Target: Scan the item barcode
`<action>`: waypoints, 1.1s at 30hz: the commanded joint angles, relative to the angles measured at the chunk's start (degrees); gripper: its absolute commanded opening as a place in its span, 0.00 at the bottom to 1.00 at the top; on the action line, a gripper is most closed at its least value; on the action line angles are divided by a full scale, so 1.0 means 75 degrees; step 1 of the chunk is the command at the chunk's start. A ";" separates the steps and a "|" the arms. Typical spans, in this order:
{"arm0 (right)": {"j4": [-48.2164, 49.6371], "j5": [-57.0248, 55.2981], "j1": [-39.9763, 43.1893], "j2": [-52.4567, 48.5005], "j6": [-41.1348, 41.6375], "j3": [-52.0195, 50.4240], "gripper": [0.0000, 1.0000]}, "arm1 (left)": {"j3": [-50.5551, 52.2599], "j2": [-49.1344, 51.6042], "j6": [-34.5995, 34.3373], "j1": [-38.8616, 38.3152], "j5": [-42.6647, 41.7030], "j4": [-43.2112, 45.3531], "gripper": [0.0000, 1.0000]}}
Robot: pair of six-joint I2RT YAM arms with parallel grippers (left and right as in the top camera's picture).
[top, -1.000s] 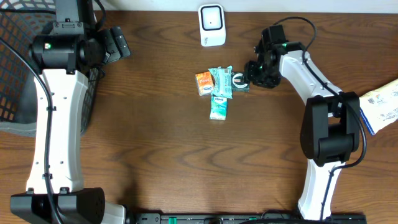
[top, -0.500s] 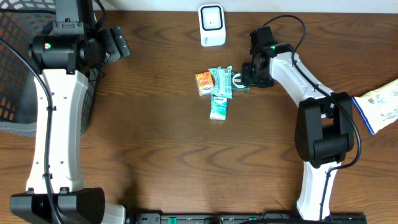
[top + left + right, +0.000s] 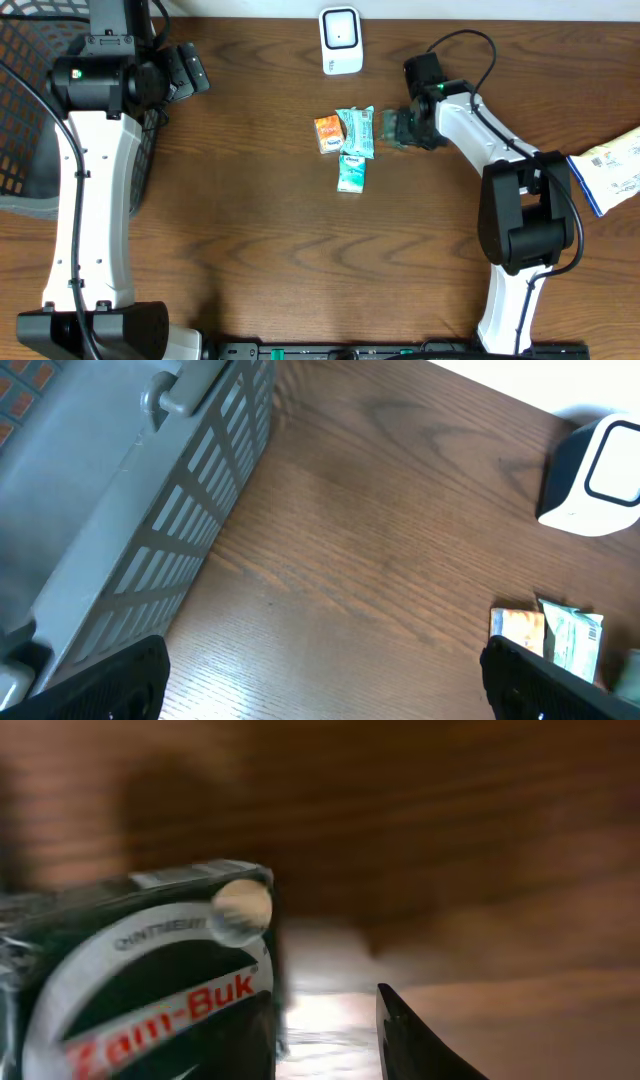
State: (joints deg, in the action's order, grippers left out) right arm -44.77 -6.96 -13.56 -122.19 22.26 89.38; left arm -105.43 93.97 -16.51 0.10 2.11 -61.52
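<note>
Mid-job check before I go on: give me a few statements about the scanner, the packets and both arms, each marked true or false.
1. The white scanner stands apart from the packets, toward the far edge of the table. True.
2. The left fingers are shut on the orange packet. False: they are spread wide and empty, beside the basket.
3. The right fingers are at the dark green box. True.
4. The dark green box lies in the basket. False: it is at the right end of the packet cluster, mid-table.
5. The orange packet lies just left of a teal packet. True.
</note>
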 commanded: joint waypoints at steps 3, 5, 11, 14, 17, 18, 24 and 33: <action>-0.0256 -0.0941 0.0248 0.0026 0.0262 -0.0149 0.28 | -0.0023 0.0003 -0.0012 -0.0009 0.0125 -0.0020 0.98; -0.0344 -0.0909 0.0361 0.0038 0.0259 -0.0140 0.28 | -0.0023 0.0003 -0.0012 -0.0006 0.0125 -0.0020 0.98; -0.0851 -0.0685 0.0629 0.0111 0.0256 0.0201 0.31 | -0.0023 0.0003 -0.0012 -0.0006 0.0125 -0.0020 0.98; -0.1189 -0.0522 0.0699 0.0245 0.0251 0.0533 0.31 | -0.0023 0.0003 -0.0012 -0.0009 0.0125 -0.0020 0.98; -0.1408 -0.0160 0.0702 0.0431 0.0015 0.0889 0.33 | -0.0023 0.0003 -0.0012 -0.0009 0.0125 -0.0020 0.98; -0.1472 -0.0003 0.0697 0.0498 -0.0073 0.1023 0.34 | -0.0023 0.0003 -0.0012 -0.0006 0.0125 -0.0020 0.98; -0.1903 0.0268 0.0455 0.0854 -0.0178 0.1696 0.50 | -0.0023 0.0003 -0.0012 -0.0006 0.0125 -0.0020 0.98; -0.1317 0.0160 -0.0376 0.0819 -0.0175 0.1725 0.61 | -0.0023 0.0003 -0.0012 -0.0009 0.0125 -0.0020 0.98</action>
State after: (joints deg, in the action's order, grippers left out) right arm -55.07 -5.54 -14.44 -115.74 21.23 102.00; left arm -105.43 93.97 -16.51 0.10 2.11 -61.54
